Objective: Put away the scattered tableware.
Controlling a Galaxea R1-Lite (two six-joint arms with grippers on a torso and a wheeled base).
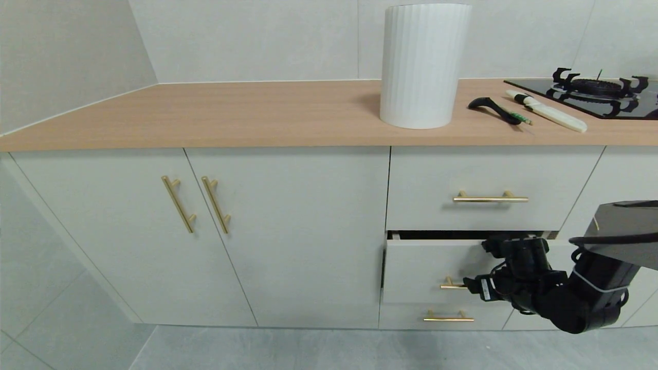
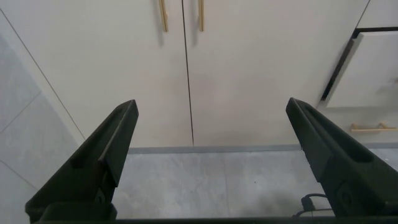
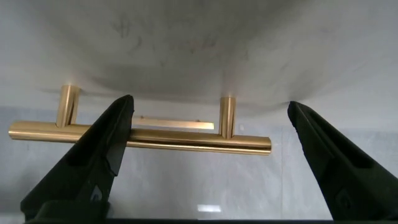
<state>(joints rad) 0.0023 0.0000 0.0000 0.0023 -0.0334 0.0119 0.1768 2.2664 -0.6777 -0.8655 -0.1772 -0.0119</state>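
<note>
On the wooden countertop [image 1: 231, 110] lie a black spoon [image 1: 493, 109], a small green-handled utensil [image 1: 520, 118] and a white knife [image 1: 547, 110], right of a tall white ribbed container [image 1: 421, 67]. Below them the middle drawer [image 1: 426, 267] stands slightly pulled out, with a dark gap above its front. My right gripper [image 1: 469, 287] is at that drawer's gold handle [image 1: 450, 284]. In the right wrist view the gripper [image 3: 211, 106] is open, its fingers spread wide, the left one across the handle [image 3: 140, 138] bar and the right one beyond the bar's right end. My left gripper [image 2: 211, 109] hangs open and empty in front of the cabinet doors [image 2: 186, 62].
A black hob [image 1: 596, 92] sits at the counter's right end. The top drawer [image 1: 488, 187] and bottom drawer [image 1: 448, 318] are closed, as are the two doors [image 1: 205, 231] on the left. Grey tiled floor [image 1: 308, 349] lies below.
</note>
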